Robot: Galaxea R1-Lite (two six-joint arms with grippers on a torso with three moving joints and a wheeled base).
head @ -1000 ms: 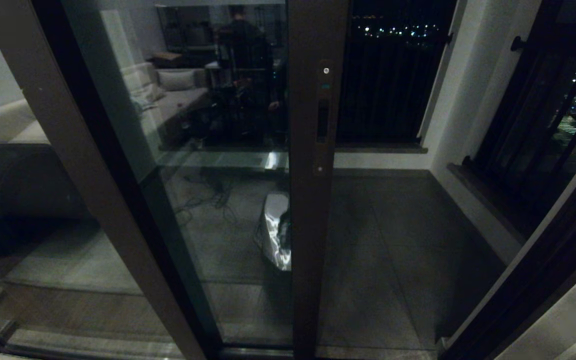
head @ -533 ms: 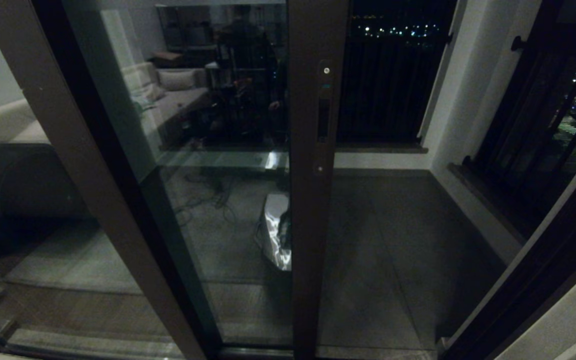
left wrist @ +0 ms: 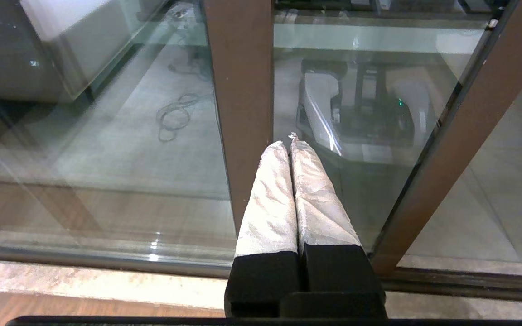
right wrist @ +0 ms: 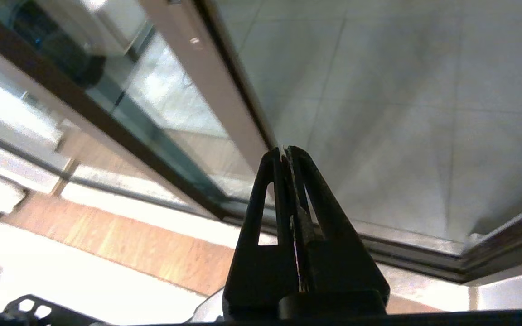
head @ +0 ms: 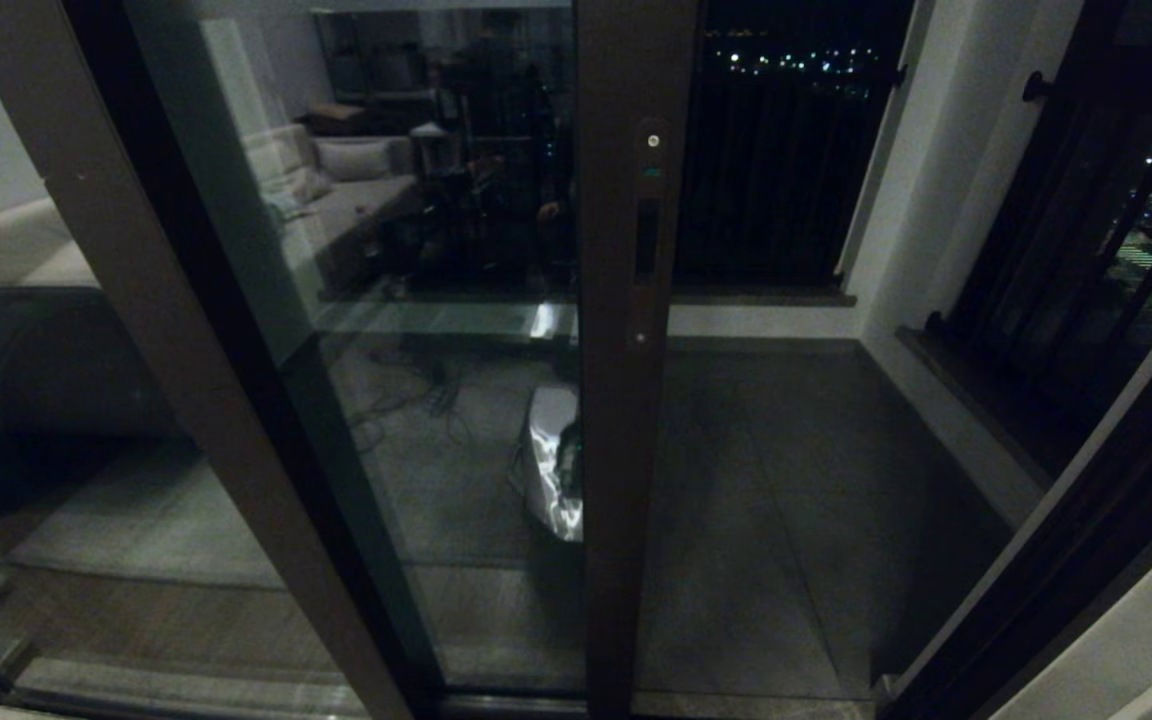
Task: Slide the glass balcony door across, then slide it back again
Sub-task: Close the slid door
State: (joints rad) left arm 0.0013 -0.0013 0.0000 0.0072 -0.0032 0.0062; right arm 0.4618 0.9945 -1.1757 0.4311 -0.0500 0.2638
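The glass balcony door (head: 626, 420) stands partway along its track, its dark brown upright edge in the middle of the head view. That edge carries a narrow slot handle (head: 646, 238) and a small round lock (head: 652, 141). Neither gripper shows in the head view. My left gripper (left wrist: 288, 144), fingers wrapped in white tape, is shut on nothing and hangs low before the glass, left of the door's edge (left wrist: 460, 136). My right gripper (right wrist: 287, 150) is shut and empty, low near the foot of the door's edge (right wrist: 211, 77).
A fixed glass panel's plain brown stile (head: 186, 350) slants at the left. Right of the door the opening shows the tiled balcony floor (head: 786, 480), a white wall (head: 936, 200) and the dark frame post (head: 1066, 560). The floor track (right wrist: 401, 231) runs below.
The door and its handle stand where they were. Only the reflection in the glass shifts a little.
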